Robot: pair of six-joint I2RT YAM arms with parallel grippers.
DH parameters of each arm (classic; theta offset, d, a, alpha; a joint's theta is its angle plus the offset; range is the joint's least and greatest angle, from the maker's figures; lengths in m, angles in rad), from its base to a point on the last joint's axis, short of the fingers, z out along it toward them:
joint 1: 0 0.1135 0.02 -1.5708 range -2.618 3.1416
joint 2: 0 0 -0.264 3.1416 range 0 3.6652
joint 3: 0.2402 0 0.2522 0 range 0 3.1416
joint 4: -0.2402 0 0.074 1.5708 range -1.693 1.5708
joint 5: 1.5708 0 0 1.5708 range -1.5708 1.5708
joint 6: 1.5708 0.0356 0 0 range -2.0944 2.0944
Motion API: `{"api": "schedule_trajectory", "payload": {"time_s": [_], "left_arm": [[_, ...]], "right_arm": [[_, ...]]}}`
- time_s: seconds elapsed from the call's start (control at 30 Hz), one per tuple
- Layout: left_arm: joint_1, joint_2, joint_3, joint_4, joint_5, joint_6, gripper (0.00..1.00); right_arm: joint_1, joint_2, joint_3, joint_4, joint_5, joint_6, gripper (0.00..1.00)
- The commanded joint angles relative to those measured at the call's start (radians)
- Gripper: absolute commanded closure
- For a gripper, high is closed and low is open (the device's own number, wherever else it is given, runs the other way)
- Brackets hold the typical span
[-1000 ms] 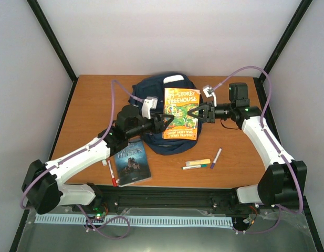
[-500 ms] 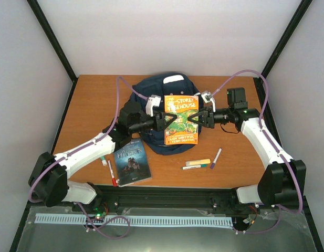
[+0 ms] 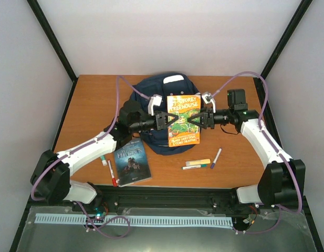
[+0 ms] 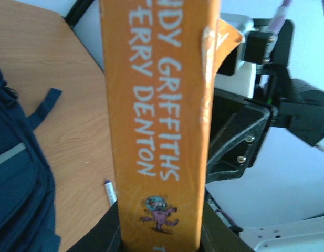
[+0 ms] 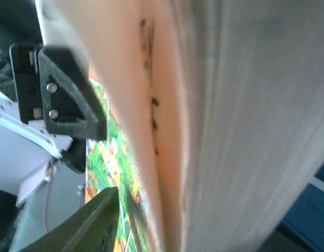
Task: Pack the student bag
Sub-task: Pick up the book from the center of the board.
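Hanging over the near half of the bag (image 3: 151, 89), the orange book (image 3: 183, 121) sits between the two grippers. Its cover faces up, with the title at the far end and the authors' names at the near end. The bag lies flat at the far middle of the table (image 3: 88, 105). It is navy with a white patch at its far edge, and the book hides its near right part.

The left gripper (image 3: 165, 119) reaches in from the left to the book's left edge. In the left wrist view the spine runs straight up the picture. At the bottom a dark finger (image 4: 110, 236) is pressed against each side of it, so this pincer is pinching the orange book.

The right gripper (image 3: 195, 119) comes in from the right, its tips at the book's right edge. Its own camera is filled by the page edges, blurred and very close. One finger (image 5: 88, 226) shows beside the cover, low on the left. That pincer is spread, not gripping.

Near the left arm a dark book (image 3: 132, 163) lies cover up on the table, with a red pen (image 3: 112, 174) just left of it. Near and right of the bag lie a yellow highlighter (image 3: 197, 162) and a green pen (image 3: 194, 167) just beside it. A purple pen (image 3: 216, 157) lies a little further right.
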Motion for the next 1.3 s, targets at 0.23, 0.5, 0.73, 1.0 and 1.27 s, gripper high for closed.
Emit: {"api": "schedule_trajectory", "payload": {"time_s": [0.23, 0.5, 0.73, 1.0, 1.27], "left_arm": [[0.025, -0.022, 0.021, 0.206, 0.025, -0.099, 0.99], [0.025, -0.035, 0.02, 0.098, -0.014, -0.016, 0.99], [0.025, -0.001, 0.086, -0.158, -0.145, 0.114, 0.35], [0.01, 0.14, 0.279, -0.646, -0.345, 0.321, 0.35], [-0.075, 0.349, 0.483, -0.976, -0.433, 0.582, 0.38]], "right_arm": [[0.014, 0.033, -0.013, 0.052, -0.181, 0.035, 0.46], [-0.031, 0.001, -0.02, 0.089, -0.181, 0.103, 0.77], [-0.091, -0.046, -0.044, 0.117, -0.014, 0.124, 0.97], [-0.273, -0.088, -0.001, 0.022, 0.179, 0.113, 0.97], [-0.344, -0.224, -0.121, 0.105, 0.294, 0.091, 0.97]]}}
